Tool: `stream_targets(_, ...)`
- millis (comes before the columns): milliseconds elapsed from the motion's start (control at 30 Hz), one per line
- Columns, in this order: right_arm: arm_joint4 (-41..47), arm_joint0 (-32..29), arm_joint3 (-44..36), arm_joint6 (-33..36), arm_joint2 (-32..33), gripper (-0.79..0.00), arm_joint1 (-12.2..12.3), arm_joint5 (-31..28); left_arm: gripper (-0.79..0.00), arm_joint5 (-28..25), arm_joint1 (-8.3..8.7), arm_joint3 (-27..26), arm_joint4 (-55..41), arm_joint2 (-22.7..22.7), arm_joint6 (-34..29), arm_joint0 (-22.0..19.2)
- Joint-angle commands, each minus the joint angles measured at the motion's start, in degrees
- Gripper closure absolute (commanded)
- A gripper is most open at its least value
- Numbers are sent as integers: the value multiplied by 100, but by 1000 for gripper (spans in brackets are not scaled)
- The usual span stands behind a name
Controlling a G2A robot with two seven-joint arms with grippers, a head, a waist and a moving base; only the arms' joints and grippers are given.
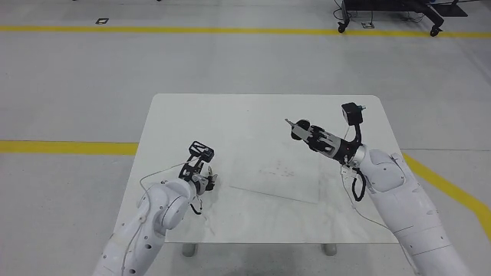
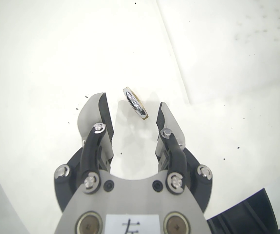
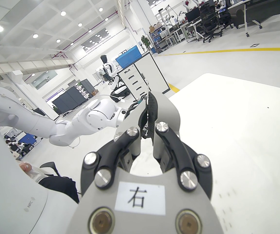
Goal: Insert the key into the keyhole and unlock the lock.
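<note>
A small brass padlock (image 2: 135,103) with a chrome shackle stands on the white table (image 1: 253,123), tilted, between the two fingers of my left gripper (image 2: 133,100). That gripper is open and its pads do not touch the lock. In the top view the left gripper (image 1: 205,179) sits low near the table's front left. My right gripper (image 1: 299,128) hangs above the table's right half, pointing towards the left, shut on the key (image 1: 290,123), whose thin metal blade sticks out past the fingertips. In the right wrist view the right gripper (image 3: 150,96) has its pads pressed together.
A faint seam (image 2: 169,49) runs across the tabletop just past the lock, and dark specks (image 2: 261,30) mark the surface. The front table edge (image 1: 253,243) is close behind the left arm. A grey drawer cabinet (image 3: 140,79) stands on the floor beyond the table.
</note>
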Motion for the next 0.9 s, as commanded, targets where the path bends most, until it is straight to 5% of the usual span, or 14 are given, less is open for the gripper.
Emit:
stream_targets(0,0,0,0,0,0,0,0,0,-376,21,-4,2,14,5,3,-2)
stream_targets(133,0,0,0,0,0,0,0,0,-326,63,-15,19,34,20,-14,-14)
stream_targets(200,0,0,0,0,0,0,0,0,-58,48,-19,32,24,23,-23,-26)
stream_targets(233,0,0,0,0,0,0,0,0,0,45,-21,38,21,21,-24,-33)
stream_targets(867,0,0,0,0,0,0,0,0,0,-197,-25,99,80,-76,137,-84)
